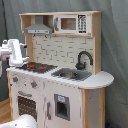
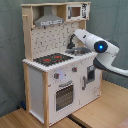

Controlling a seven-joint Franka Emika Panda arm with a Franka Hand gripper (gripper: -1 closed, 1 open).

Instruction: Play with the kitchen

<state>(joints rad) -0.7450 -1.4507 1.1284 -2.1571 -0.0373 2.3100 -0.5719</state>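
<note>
The kitchen [image 1: 60, 85] [image 2: 55, 75] is a tall white and pale-wood toy with a tile-patterned back, grey hood [image 1: 39, 27], black faucet [image 1: 84, 59], sink [image 1: 72, 75] and red-ringed hob [image 1: 36, 66] [image 2: 52, 59]. Its oven door [image 2: 65, 95] looks closed. My white arm reaches in from the first exterior view's left and the second exterior view's right. The gripper [image 1: 22, 53] [image 2: 74, 40] is held sideways at about faucet height over the hob and sink. I see nothing held in it.
A toy microwave [image 1: 70, 23] sits in the upper shelf. The rounded counter end [image 1: 102, 79] sticks out past the sink. A grey curtain [image 1: 115, 45] hangs behind. Part of the arm [image 1: 22, 121] shows at the bottom, and the arm's blue-lit joint [image 2: 101, 47] is beside the kitchen.
</note>
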